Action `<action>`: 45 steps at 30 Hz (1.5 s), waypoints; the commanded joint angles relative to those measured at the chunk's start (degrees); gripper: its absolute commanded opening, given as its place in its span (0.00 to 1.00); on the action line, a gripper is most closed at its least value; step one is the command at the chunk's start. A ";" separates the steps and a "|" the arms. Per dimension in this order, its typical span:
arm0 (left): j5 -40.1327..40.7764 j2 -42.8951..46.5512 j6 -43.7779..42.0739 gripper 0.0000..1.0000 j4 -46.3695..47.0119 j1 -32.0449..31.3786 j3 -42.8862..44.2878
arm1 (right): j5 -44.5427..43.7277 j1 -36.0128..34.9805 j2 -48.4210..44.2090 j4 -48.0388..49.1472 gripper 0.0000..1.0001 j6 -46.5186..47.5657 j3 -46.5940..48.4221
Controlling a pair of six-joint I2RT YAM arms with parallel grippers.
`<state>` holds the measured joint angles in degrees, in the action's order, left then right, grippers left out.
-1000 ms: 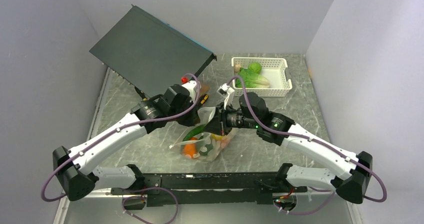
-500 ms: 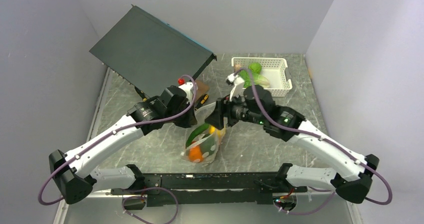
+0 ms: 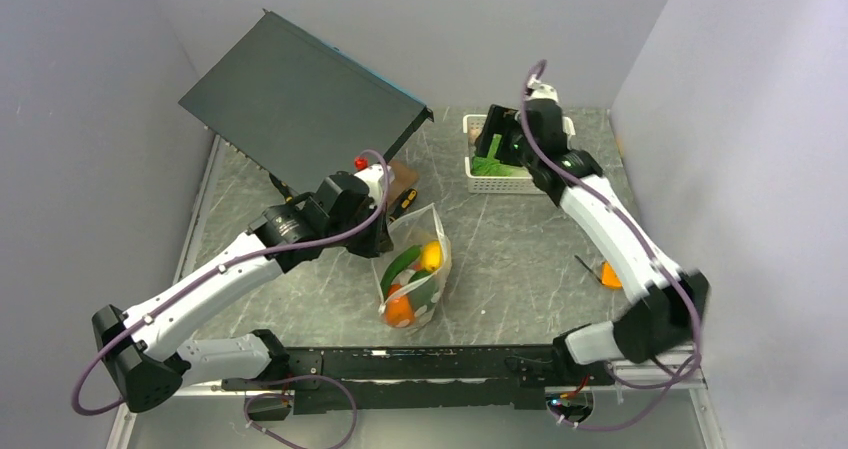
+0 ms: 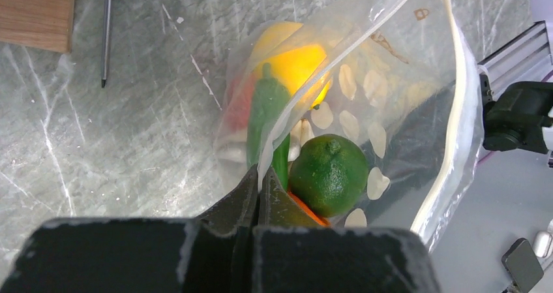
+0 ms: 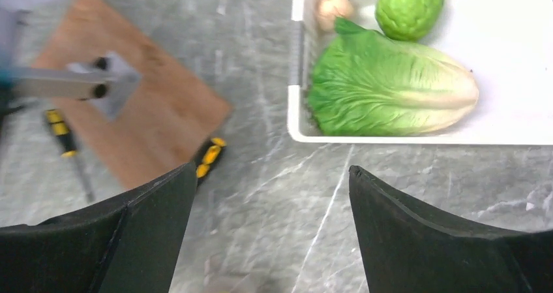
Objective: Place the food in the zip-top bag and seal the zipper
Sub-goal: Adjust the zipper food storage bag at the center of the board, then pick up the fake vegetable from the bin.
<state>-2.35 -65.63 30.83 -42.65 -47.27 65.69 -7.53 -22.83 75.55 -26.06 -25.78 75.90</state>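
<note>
Top view: the bag stands mid-table, mouth open, with food inside. Left wrist: the left gripper pinches its clear, dotted rim. Right wrist: the right gripper is spread wide near the basket holding lettuce.

Left pincer is at the zip-top bag rim, food inside. Right pincer hangs over the white basket.

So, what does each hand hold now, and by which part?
The left hand is shut on the zip-top bag, pinching one lip of its open mouth. The right hand is open near the basket and holds nothing.
</note>
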 commanded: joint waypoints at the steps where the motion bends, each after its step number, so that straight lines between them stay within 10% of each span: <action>1: -2.57 2.53 -0.90 0.00 2.59 0.15 0.35 | -1.20 3.89 12.58 6.51 0.85 2.05 4.19; 8: -3.68 3.65 -0.73 0.00 4.59 0.10 -0.77 | 14.32 9.23 29.55 13.87 0.52 0.68 13.75; 15: -3.73 3.19 -1.19 0.00 4.94 0.10 -0.99 | 13.46 10.05 40.02 11.69 0.45 3.18 19.93; 33: -5.38 2.36 -0.53 0.00 5.98 0.15 -0.96 | 7.08 17.56 33.28 4.05 0.47 6.49 13.34; 45: -5.04 3.53 -0.89 0.00 5.05 0.09 -1.40 | -4.21 19.55 42.15 -0.24 0.80 12.26 29.37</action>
<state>-6.68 -63.59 30.65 -39.64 -47.27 64.18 -4.75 -4.86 113.65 -24.18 -17.72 98.70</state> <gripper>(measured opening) 0.013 0.750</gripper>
